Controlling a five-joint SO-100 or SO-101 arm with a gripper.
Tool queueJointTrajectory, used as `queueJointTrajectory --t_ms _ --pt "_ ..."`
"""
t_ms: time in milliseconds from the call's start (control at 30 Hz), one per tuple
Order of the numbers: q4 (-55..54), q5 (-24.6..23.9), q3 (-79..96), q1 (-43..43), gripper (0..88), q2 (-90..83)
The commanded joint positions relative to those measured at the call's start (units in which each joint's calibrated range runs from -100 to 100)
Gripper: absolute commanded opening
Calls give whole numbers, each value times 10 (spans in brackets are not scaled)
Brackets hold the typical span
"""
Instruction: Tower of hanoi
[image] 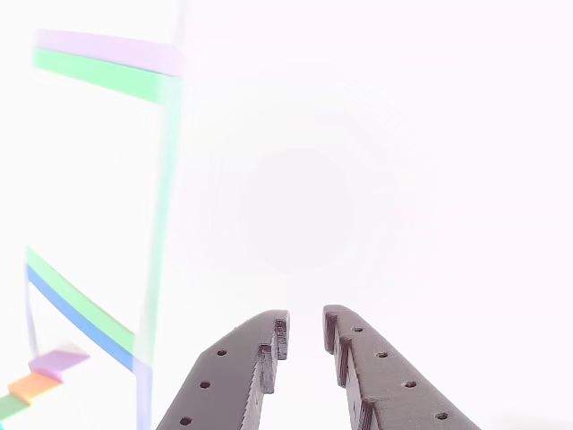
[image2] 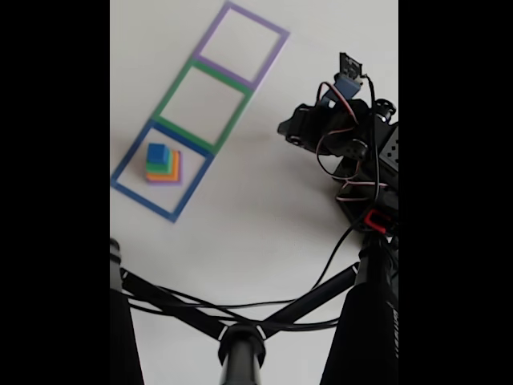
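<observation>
I find the stack of cubes (image2: 163,164) standing inside the blue square outline (image2: 128,191) at the near end of a row of three taped squares in the fixed view. Blue sits on top, then green, orange and purple at the bottom, each layer wider than the one above, so the tower is complete and untouched at its starting square. The green square outline (image2: 175,83) and the purple square outline (image2: 275,54) beyond it hold nothing; I judge they are the transfer and target places.

In the other view the same stack (image: 43,377) shows at the lower left corner, washed out by overexposure, well apart from the gripper (image: 305,330). Its two dark fingers (image: 248,367) stand slightly parted with white table (image2: 264,224) between them and nothing held.

The arm (image2: 345,132) sits folded at the right of the fixed view, clear of the squares. I judge no move has begun; the first step is the blue top cube.
</observation>
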Motion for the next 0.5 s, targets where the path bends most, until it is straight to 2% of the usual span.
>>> queueJointTrajectory --t_ms 0,67,300,467 --pt "-20 -84 18 -16 0 -8" --pt "-11 -102 15 -17 0 -8" --pt "19 -80 7 -16 0 -8" --pt "20 -85 6 -16 0 -8"
